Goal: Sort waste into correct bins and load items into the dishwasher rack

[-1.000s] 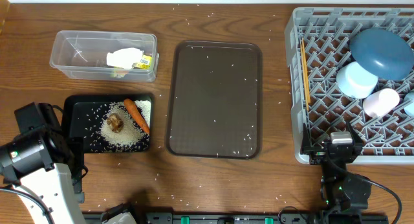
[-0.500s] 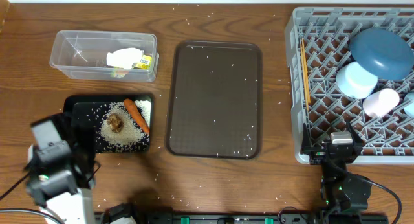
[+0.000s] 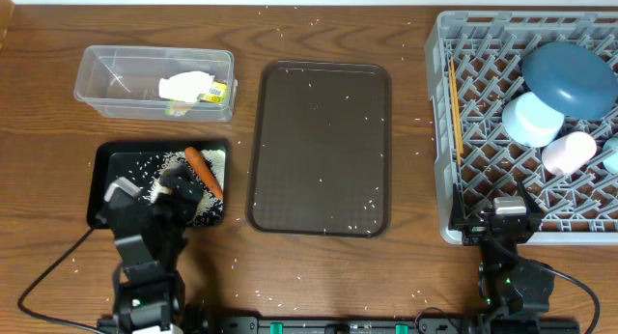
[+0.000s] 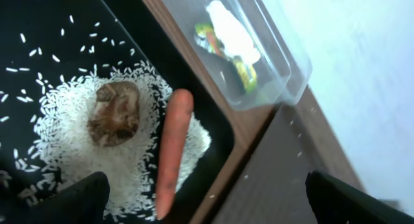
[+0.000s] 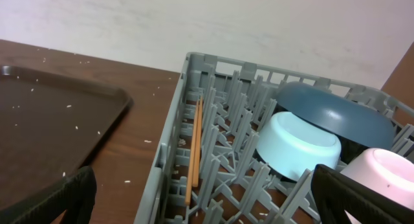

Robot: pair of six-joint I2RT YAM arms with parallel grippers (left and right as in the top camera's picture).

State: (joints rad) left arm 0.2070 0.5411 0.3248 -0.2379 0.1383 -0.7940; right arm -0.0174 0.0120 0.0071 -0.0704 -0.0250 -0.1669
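Wooden table (image 3: 319, 276), white wall (image 5: 194, 23) behind. Left gripper (image 3: 150, 192) hovers over the black tray (image 3: 99, 165) — carrot (image 3: 203, 170), rice (image 4: 129, 166) inside — jaws wide, empty. Right gripper (image 5: 206, 204), also wide and empty, sits at the dishwasher rack (image 3: 442, 131) edge.

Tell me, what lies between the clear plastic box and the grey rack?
Seen from overhead, a dark brown tray lies between the clear box and the grey rack.

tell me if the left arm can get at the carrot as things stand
Probably yes. The left claw is open above the black tray, and the carrot lies partly on the rice with nothing over it; only the brown lump sits close beside it.
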